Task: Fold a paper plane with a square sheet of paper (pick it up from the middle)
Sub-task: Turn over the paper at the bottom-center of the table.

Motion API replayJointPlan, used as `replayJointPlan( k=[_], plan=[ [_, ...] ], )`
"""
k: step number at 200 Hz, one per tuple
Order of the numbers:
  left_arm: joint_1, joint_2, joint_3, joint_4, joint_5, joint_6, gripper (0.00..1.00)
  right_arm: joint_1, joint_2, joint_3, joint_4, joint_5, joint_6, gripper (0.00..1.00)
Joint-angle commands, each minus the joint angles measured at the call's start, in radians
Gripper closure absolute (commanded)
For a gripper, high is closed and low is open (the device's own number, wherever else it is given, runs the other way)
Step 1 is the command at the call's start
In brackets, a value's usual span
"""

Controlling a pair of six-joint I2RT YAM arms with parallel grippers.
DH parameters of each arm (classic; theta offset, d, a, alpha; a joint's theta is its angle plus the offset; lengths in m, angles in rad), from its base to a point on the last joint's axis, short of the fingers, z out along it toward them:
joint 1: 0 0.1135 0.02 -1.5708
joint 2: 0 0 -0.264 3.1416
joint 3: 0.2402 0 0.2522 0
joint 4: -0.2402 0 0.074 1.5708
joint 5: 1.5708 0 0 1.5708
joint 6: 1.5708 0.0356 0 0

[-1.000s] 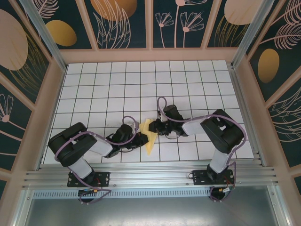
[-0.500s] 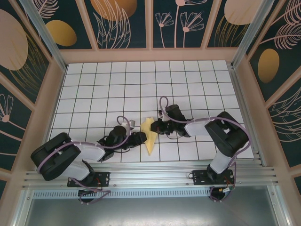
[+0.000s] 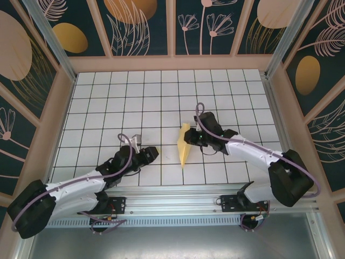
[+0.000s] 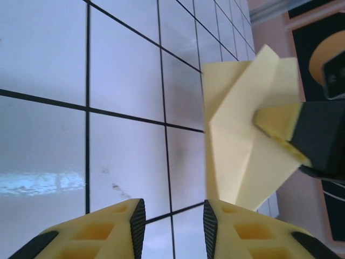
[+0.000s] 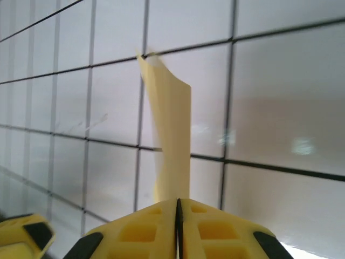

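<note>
The square sheet of paper now stands as a pale-yellow pointed paper plane (image 3: pixel 184 154), hanging on edge over the white grid table. My right gripper (image 3: pixel 191 140) is shut on its upper right side. From the right wrist the paper (image 5: pixel 171 129) rises as a narrow strip out of the shut right gripper (image 5: pixel 179 203). My left gripper (image 3: pixel 152 153) is open, about a tile to the left of the plane and not touching it. In the left wrist view the left gripper (image 4: pixel 173 215) has only table between its fingers, and the plane (image 4: pixel 240 140) lies ahead to the right.
The white tiled table (image 3: pixel 135 97) stretches far behind the arms. Patterned walls with wooden posts (image 3: pixel 280 86) close it in on three sides. A metal rail (image 3: pixel 172 202) runs along the near edge. The left gripper's fingertip (image 5: pixel 24 234) shows low at the left in the right wrist view.
My left gripper has opened, let go of the paper and drawn back to the left. The right gripper has carried the plane right and away from the near edge.
</note>
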Motion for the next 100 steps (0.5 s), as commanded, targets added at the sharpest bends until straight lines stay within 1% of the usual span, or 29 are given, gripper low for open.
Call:
replayJointPlan(
  k=[1, 25, 43, 65, 85, 100],
  plan=[
    [-0.003, -0.057, 0.028, -0.145, -0.116, 0.039, 0.64, 0.053, 0.035, 0.137, -0.374, 0.39, -0.082, 0.87],
    [-0.002, -0.124, 0.02, -0.209, -0.179, 0.044, 0.64, 0.129, 0.221, 0.28, -0.584, 0.635, -0.044, 0.88],
    [-0.003, -0.166, 0.021, -0.267, -0.23, 0.048, 0.64, 0.199, 0.365, 0.387, -0.695, 0.745, 0.011, 0.89],
    [-0.004, -0.221, 0.02, -0.323, -0.276, 0.048, 0.64, 0.26, 0.518, 0.506, -0.757, 0.783, 0.042, 0.89],
    [-0.003, -0.284, 0.017, -0.378, -0.325, 0.043, 0.65, 0.303, 0.655, 0.635, -0.827, 0.791, 0.074, 0.89],
    [-0.004, -0.335, 0.011, -0.406, -0.347, 0.042, 0.65, 0.333, 0.74, 0.71, -0.855, 0.782, 0.082, 0.87]
  ],
)
